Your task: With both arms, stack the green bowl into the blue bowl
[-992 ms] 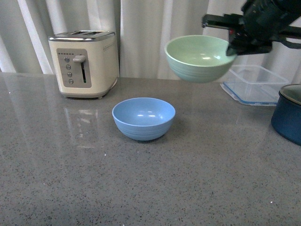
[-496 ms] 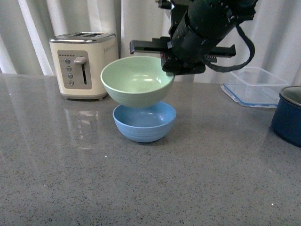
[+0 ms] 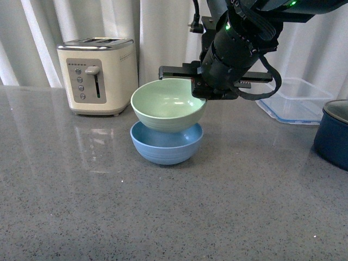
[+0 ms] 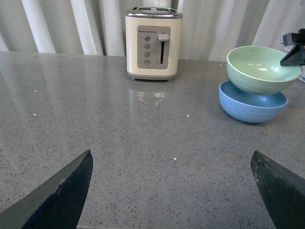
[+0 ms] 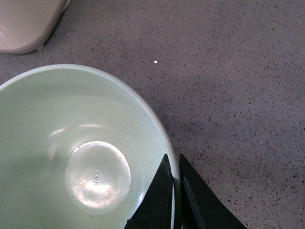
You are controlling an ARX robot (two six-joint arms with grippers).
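Note:
The green bowl (image 3: 167,104) is held tilted just over the mouth of the blue bowl (image 3: 166,145) at the middle of the grey counter. My right gripper (image 3: 200,88) is shut on the green bowl's right rim, one finger inside and one outside, as the right wrist view (image 5: 174,168) shows over the bowl's inside (image 5: 71,157). The left wrist view shows both bowls, green (image 4: 261,70) over blue (image 4: 251,102), far off ahead. My left gripper (image 4: 171,160) is open and empty, low over bare counter, its fingers (image 4: 62,193) wide apart.
A cream toaster (image 3: 98,73) stands at the back left. A clear plastic container (image 3: 296,98) lies at the back right, and a dark navy pot (image 3: 333,130) stands at the right edge. White curtains hang behind the counter (image 3: 163,217).
My right arm carried the green bowl from high at the right, leftward and down, then a little back right, to just over the blue bowl. The blue bowl stayed put.

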